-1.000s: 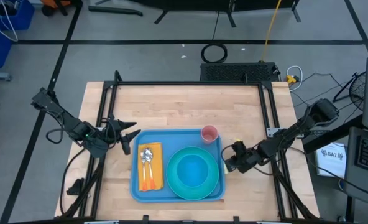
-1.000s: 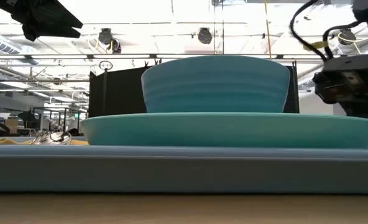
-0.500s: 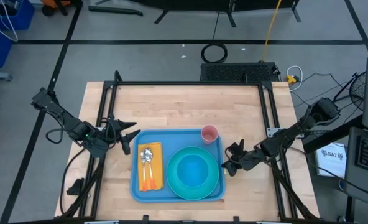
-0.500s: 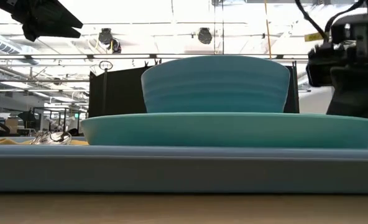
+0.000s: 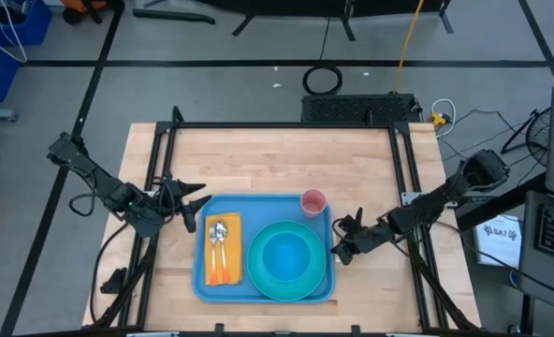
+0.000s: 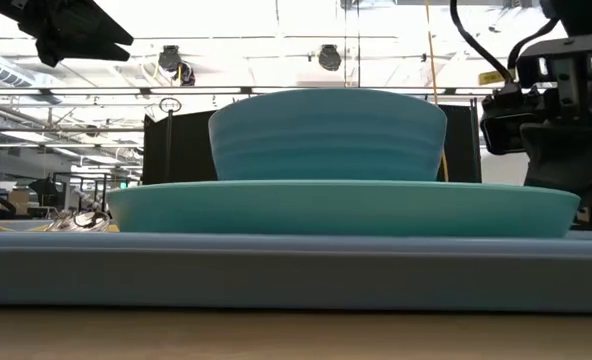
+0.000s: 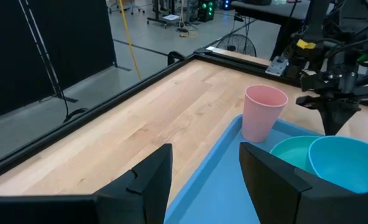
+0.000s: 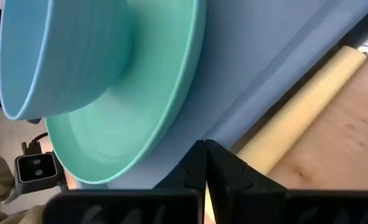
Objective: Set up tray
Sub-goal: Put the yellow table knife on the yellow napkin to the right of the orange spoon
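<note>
The blue tray point(image 5: 263, 198) lies flat on the wooden table. On it are a turquoise plate point(image 5: 257, 273) with a blue bowl point(image 5: 286, 255) in it, a pink cup point(image 5: 313, 201) at the far right corner, and an orange-yellow napkin point(image 5: 225, 273) with cutlery point(image 5: 219, 233) on top. My right gripper point(image 5: 338, 249) is shut at the tray's right rim. My left gripper point(image 5: 193, 202) hangs open above the tray's far left corner and touches nothing. In the low view, the bowl point(image 6: 326, 135) stands in the plate point(image 6: 346, 208). My right gripper pushes with its shut fingertips point(image 8: 204, 163) against the tray's right rim point(image 8: 185, 144), about halfway along that side. The fingers come from the table's right, slanting down. The tray stays flat on the table.
Bare wood stretches across the far half of the table point(image 5: 277, 154) and on either side of the tray. A black frame rail point(image 5: 277, 125) borders the table's far and side edges. In the left wrist view, the cup point(image 7: 263, 112) stands near the right arm point(image 7: 333, 102).
My right gripper has moved toward the table's left edge and met the tray's right rim. The tray, with the plate, bowl, cup and napkin on it, has slid a short way to the left along the table.
</note>
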